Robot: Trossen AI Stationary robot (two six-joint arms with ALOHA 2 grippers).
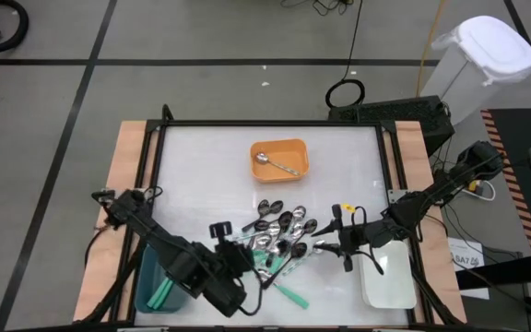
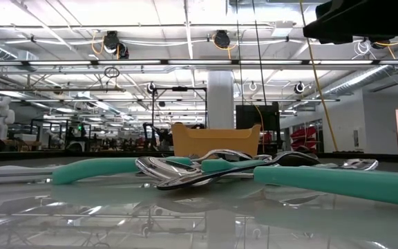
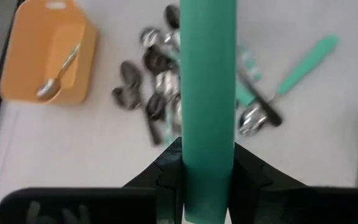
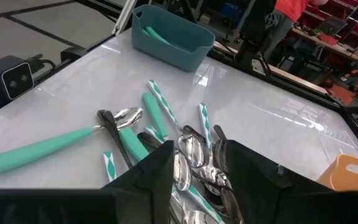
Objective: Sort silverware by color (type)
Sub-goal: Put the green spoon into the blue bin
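- So far, only a little of the sorting is done, I think.
- One shiny silver metal spoon (image 1: 276,164) lies in the orange rectangular tray (image 1: 279,147) at the far side of the white desk (image 1: 201,175).
- Some teal-green handles (image 1: 165,291) lie in the teal rectangular tray (image 1: 151,290), near the left corner on the robot's side.
- The flat white rectangular tray (image 1: 388,283) on the right looks like it has nothing in it yet.
- Most of the spoons sit in a mixed pile (image 1: 279,236) in the middle of the desk, black, silver and teal-handled ones all tangled up.
- The left gripper (image 3: 207,186) has its fingers squeezed on a thick teal-green handle (image 3: 207,93), held up above the desk. I guess it goes to the teal tray.
- The right gripper (image 4: 199,163) hangs just over the pile with its fingers apart, holding nothing.
- One more teal-handled spoon (image 1: 290,293) lies at the pile's edge, with a black handle across it.
- Lots is left to do: nearly all the black and silver spoons need homes.
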